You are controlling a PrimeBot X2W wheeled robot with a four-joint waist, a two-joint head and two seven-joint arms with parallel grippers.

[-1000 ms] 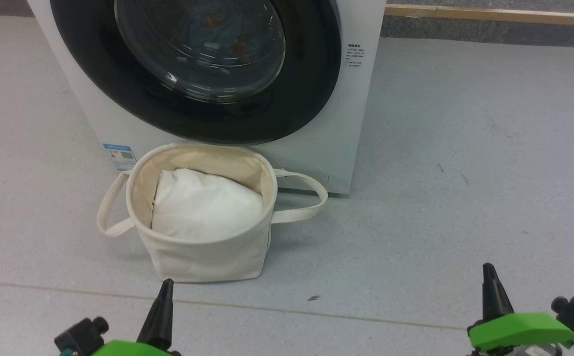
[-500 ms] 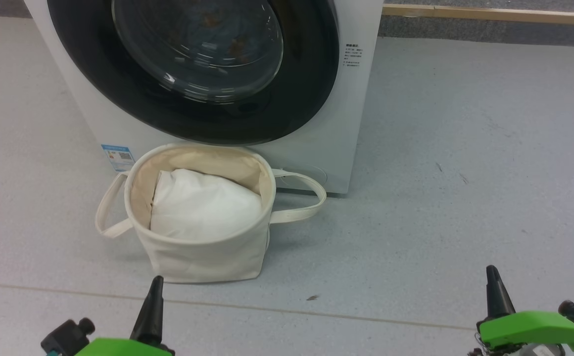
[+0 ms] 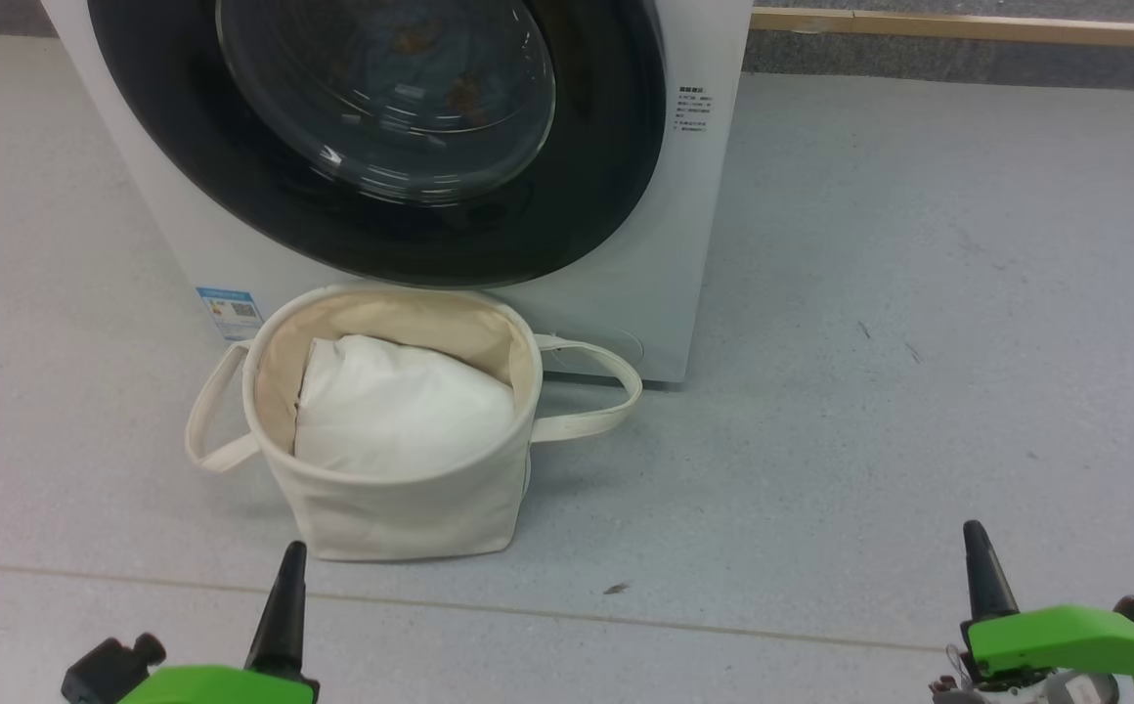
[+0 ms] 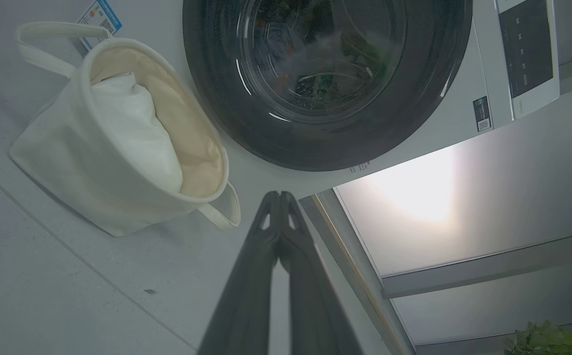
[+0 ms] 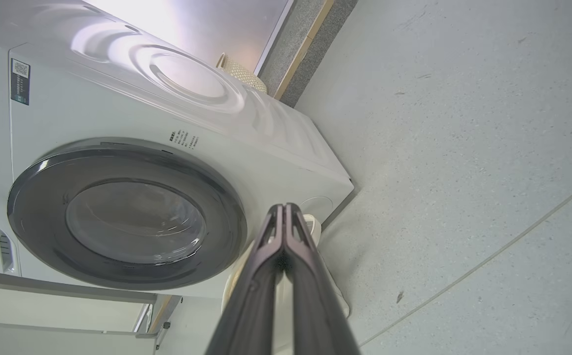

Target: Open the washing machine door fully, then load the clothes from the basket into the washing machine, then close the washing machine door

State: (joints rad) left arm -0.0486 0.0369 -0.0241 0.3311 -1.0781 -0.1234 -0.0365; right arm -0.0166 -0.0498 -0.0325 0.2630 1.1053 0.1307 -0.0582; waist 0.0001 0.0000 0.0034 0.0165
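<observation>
The white washing machine point(image 3: 626, 313) stands ahead, and its door point(image 3: 235, 196), a black rim around bulging glass, lies flush against the front. Behind the glass I make out only the dark drum and reflections. The cream basket point(image 3: 401, 508) sits on the floor right in front of the machine, holding the white clothes. My left gripper point(image 3: 288, 567) is shut and empty, just short of the basket's near side. My right gripper point(image 3: 980, 552) is shut and empty, far right over bare floor. Both wrist views show pressed-together tips: left gripper point(image 4: 280, 195), right gripper point(image 5: 283, 207).
A blue sticker point(image 3: 230, 311) marks the machine's lower left corner. A wooden strip point(image 3: 968, 27) runs along the back wall. A floor seam point(image 3: 723, 626) crosses near my grippers, with a small dark speck point(image 3: 616, 589) beside it. Grey floor spreads to the right.
The head view has shifted slightly, so the machine and basket sit a little further left. My left gripper has drifted left and slightly higher in the picture. Both grippers stay shut.
</observation>
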